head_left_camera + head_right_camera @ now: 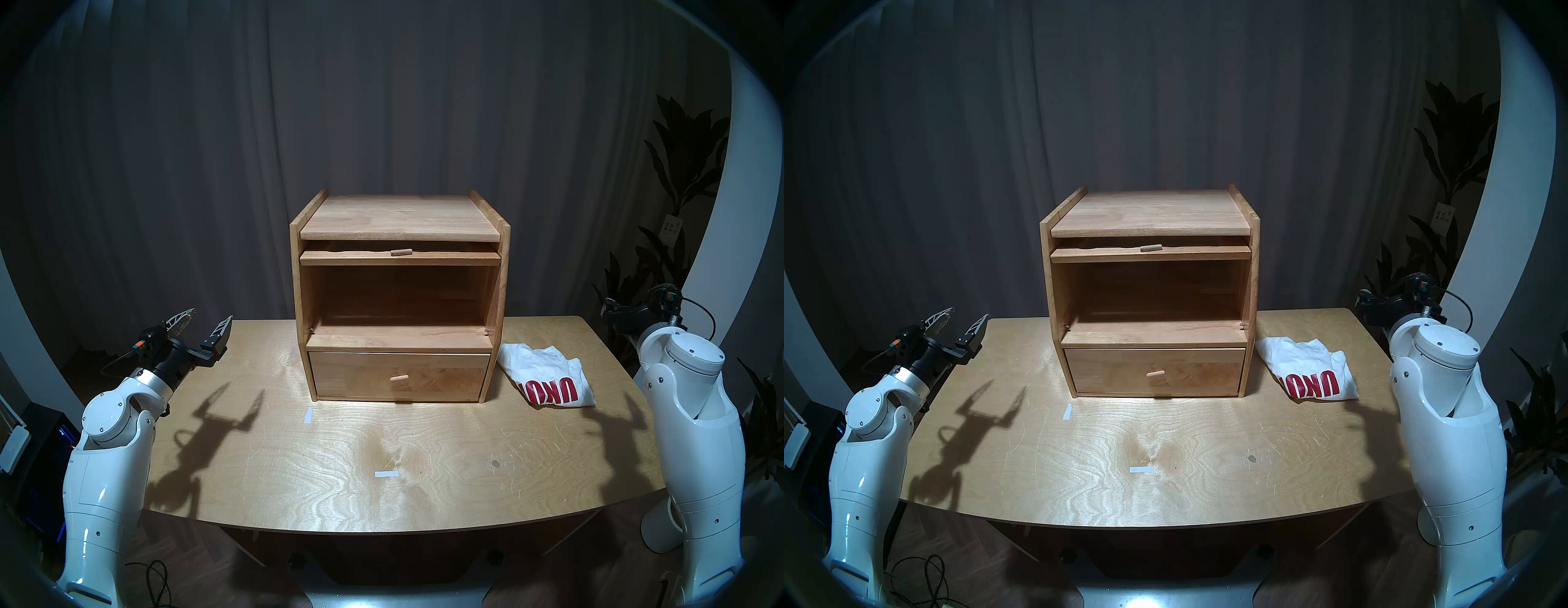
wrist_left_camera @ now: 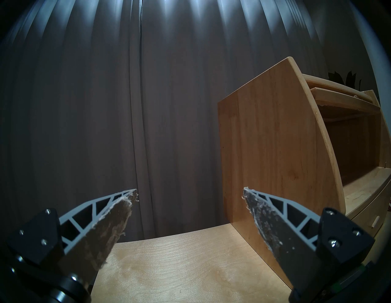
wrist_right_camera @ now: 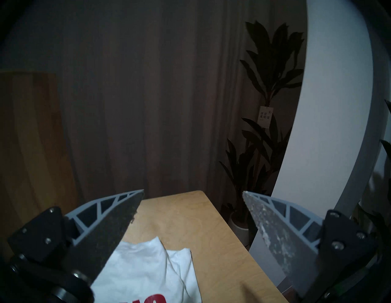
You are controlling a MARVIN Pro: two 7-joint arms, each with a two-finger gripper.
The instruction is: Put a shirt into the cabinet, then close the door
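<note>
Pale plywood table [image 1: 424, 467] w/ rounded corners sits in front of me, grey curtain [image 1: 382, 106] behind. On it, centre-back, the light-brown boxy wooden cabinet [image 1: 399, 216]: upper compartment open and bare inside, plain solid-wood drawer front [image 1: 399, 375] w/ a peg shut below. The door [image 1: 399, 257], a flat wooden panel w/ small peg handle, is lifted level and slid in under the top board; only its front edge shows, glass not visible from here.

White cloth T-shirt w/ big red block letters [image 1: 547, 375] lies crumpled on the table just beside the cabinet's right side, near its lower corner; can't tell if it touches. Not in the cabinet yet.

My left gripper [image 1: 205, 320] hangs over the table's left edge, well apart from the cabinet, fingers spread wide, nothing between them. My right gripper [image 3: 193, 191] is above the table's right side, shirt under it, fingers [image 3: 275, 228] also wide apart, holding nothing.

Two small white tape strips [image 1: 308, 415] on the bare tabletop in front.
</note>
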